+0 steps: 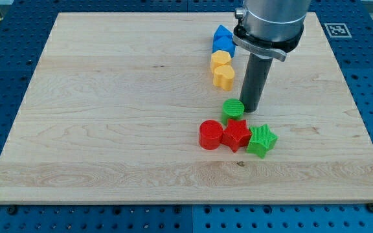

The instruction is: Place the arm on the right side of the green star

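Note:
The green star [261, 140] lies on the wooden board [109, 116] at the lower middle-right, touching a red star [236, 134] on its left. My tip [250, 109] rests on the board above the green star, just right of a green cylinder [233, 109] and close to touching it. The tip is above and slightly left of the green star, with a small gap between them.
A red cylinder [210, 134] sits left of the red star. Toward the view's top stand two blue blocks [223, 40] and two yellow blocks [222, 70] in a column, left of the rod. A blue perforated table surrounds the board.

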Available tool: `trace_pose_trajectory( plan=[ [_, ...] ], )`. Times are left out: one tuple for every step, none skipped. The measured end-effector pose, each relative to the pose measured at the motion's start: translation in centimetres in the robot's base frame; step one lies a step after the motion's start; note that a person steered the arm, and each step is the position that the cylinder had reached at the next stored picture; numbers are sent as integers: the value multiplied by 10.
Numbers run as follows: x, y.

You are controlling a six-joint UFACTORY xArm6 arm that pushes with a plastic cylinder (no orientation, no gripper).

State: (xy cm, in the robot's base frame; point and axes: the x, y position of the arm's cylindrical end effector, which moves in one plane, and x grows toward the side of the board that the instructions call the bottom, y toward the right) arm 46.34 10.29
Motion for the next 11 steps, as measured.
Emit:
trace_pose_trajectory(
  plan=[
    [3,0],
    [13,0],
    [13,0],
    [14,24],
    [21,31],
    [40,53],
    [91,74],
    [135,44],
    [128,19],
    [126,18],
    [124,24]
  ],
)
